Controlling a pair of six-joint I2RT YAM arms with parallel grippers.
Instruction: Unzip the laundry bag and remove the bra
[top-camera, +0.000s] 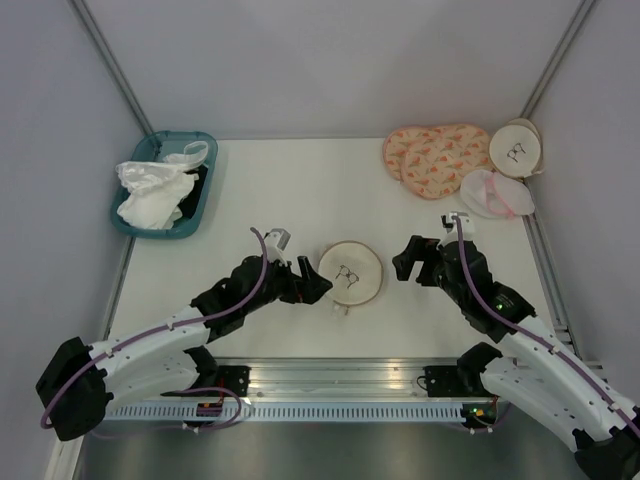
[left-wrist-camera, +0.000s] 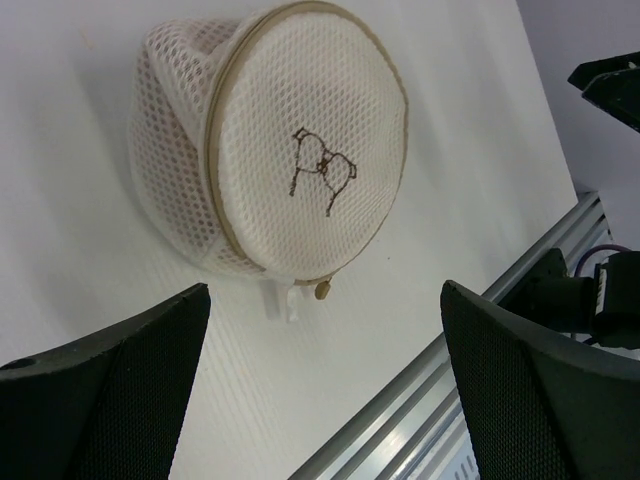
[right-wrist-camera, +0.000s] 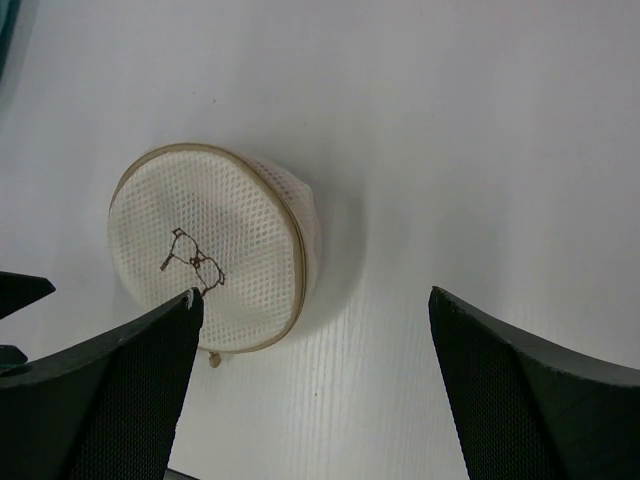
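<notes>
While the round cream mesh laundry bag (top-camera: 351, 273) lies on the white table (top-camera: 300, 190), apparently zipped shut, between my left claw (top-camera: 318, 285) and my right claw (top-camera: 405, 260), both spread apart and empty, unzipping and removing the unseen bra remain.

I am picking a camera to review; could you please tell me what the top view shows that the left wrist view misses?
Only the top view: the teal tray of white cloths, the peach pad and a second round bag far right. Only the left wrist view: the bulging side of the laundry bag. Both: the bag's face with its drawing.
</notes>
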